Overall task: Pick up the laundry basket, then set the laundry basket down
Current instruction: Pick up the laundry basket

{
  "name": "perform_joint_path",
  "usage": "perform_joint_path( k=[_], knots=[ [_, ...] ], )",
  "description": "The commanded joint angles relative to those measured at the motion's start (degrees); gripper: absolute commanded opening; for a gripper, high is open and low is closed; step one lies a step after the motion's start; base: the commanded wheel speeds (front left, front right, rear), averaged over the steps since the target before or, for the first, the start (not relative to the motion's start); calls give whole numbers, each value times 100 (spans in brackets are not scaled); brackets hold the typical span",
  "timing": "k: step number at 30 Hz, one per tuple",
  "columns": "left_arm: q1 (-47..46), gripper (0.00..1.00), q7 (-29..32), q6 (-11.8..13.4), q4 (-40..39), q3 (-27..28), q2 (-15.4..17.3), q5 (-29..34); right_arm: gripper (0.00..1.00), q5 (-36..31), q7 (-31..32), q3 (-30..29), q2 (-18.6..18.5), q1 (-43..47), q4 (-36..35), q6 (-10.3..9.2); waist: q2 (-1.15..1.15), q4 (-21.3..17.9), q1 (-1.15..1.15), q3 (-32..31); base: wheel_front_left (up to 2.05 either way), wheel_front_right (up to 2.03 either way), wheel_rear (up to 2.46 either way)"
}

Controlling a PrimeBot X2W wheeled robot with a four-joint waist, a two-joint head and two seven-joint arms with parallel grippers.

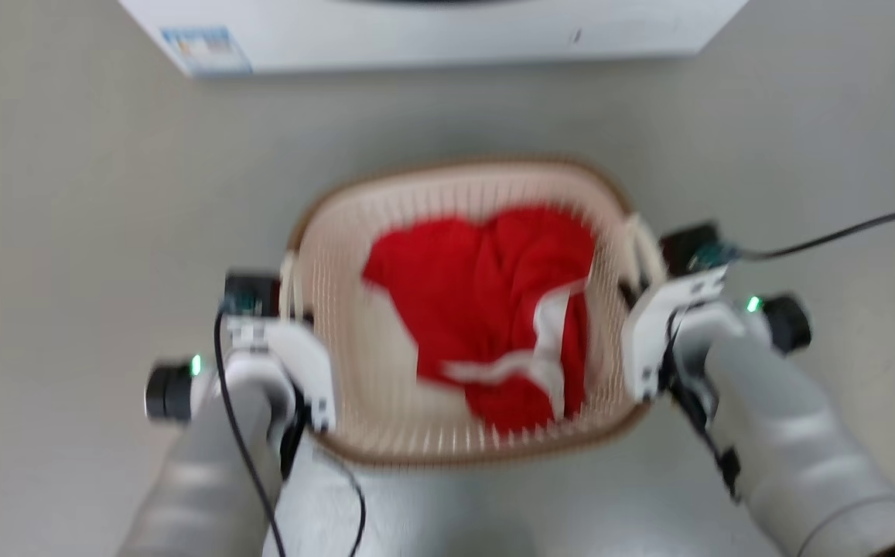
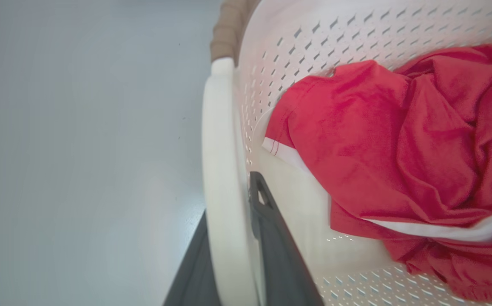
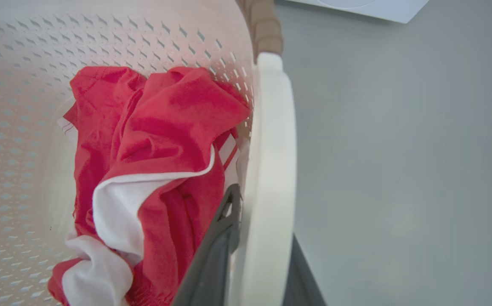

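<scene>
Rising from the bottom edge of the head view, the left arm (image 1: 207, 464) and the right arm (image 1: 787, 433) reach forward to either side of the basket (image 1: 455, 458), which sits between them, just ahead of the robot's body. That view is blurred.

The left jaws are clamped on the left handle (image 2: 220, 170). In the left wrist view one dark finger (image 2: 271, 229) lies against the inner side of the white loop, within the basket, and the other (image 2: 190, 272) lies against its outer side. The right jaws grip the right handle (image 3: 271, 170) the same way, with one finger (image 3: 216, 255) inside the loop and one (image 3: 301, 276) outside. A black cable (image 1: 842, 232) trails off from the right wrist towards the view's right edge.

The basket's perforated cream wall (image 2: 356, 34) and brown rim (image 3: 263, 25) show in both wrist views. A crumpled red cloth (image 1: 486, 294) with white trim lies in the basket, filling most of its bottom. It lies closer to the right handle than to the left.

Grey floor (image 1: 68, 193) lies all around. I cannot tell whether the basket rests on it or hangs just above it.

Farthest off, a white washer (image 1: 432, 31) stands apart from the basket's far rim, with a blue label (image 1: 203, 50) near its left corner.
</scene>
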Motion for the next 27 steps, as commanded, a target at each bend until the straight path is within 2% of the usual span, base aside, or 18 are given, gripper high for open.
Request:
perform_joint_path(
  k=[1,8,15,27],
  knots=[
    [259,0,-3,46,-47,85,206,-56,0,125,143,334,53,365,-175,44,0,-170,0,-864,0,0,0],
    [1232,0,241,60,-44,-5,206,-213,0,861,831,1459,53,1104,-552,44,0,-424,0,-2144,0,0,0],
    [1846,0,467,55,-141,-431,206,-535,0,1139,1141,2051,53,1688,-442,44,0,-410,0,-3001,0,0,0],
    [2167,0,746,310,-472,-1179,206,-1043,0,1370,1255,2290,53,2097,-323,44,0,-253,0,-3420,0,0,0]
  ],
)
